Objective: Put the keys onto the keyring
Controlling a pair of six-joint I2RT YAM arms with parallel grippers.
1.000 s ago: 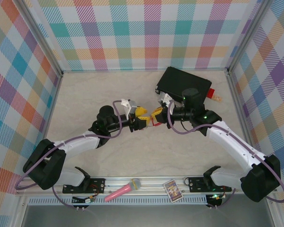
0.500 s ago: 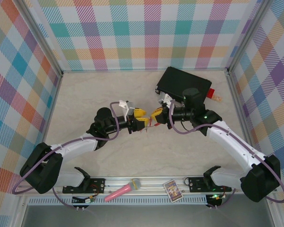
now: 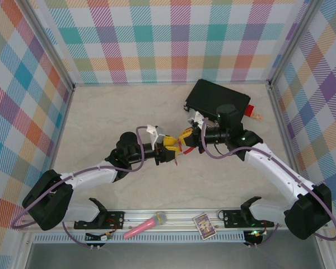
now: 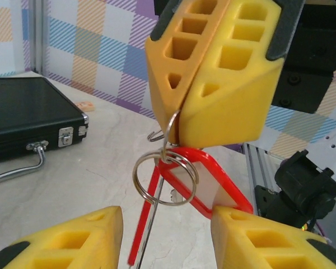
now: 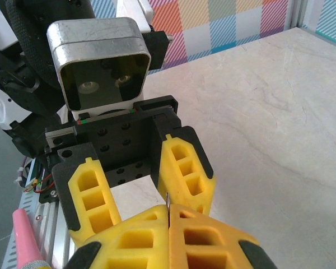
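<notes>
Midway across the pale marbled table (image 3: 101,112), well off every edge, the 2 arms meet tip to tip. The right gripper (image 3: 185,138), its fingers (image 4: 241,112) of yellow foam moulded with square hollows, is clamped tight on the thin grey metal keyring with a red arc (image 4: 140,224), seen edge-on from the left wrist. From it hangs 1 red oblong plastic key tag (image 4: 210,182) by a small steel split loop (image 4: 157,179). The left gripper (image 4: 167,213) is spread wide, 1 finger on either side below the tag, grasping nothing; whether a fingertip touches the tag's lower corner I cannot tell. The right wrist view shows the keyring as a sliver of wire at its own closed seam. A hard black case with metal latches (image 3: 215,100) lies near the far right corner.
</notes>
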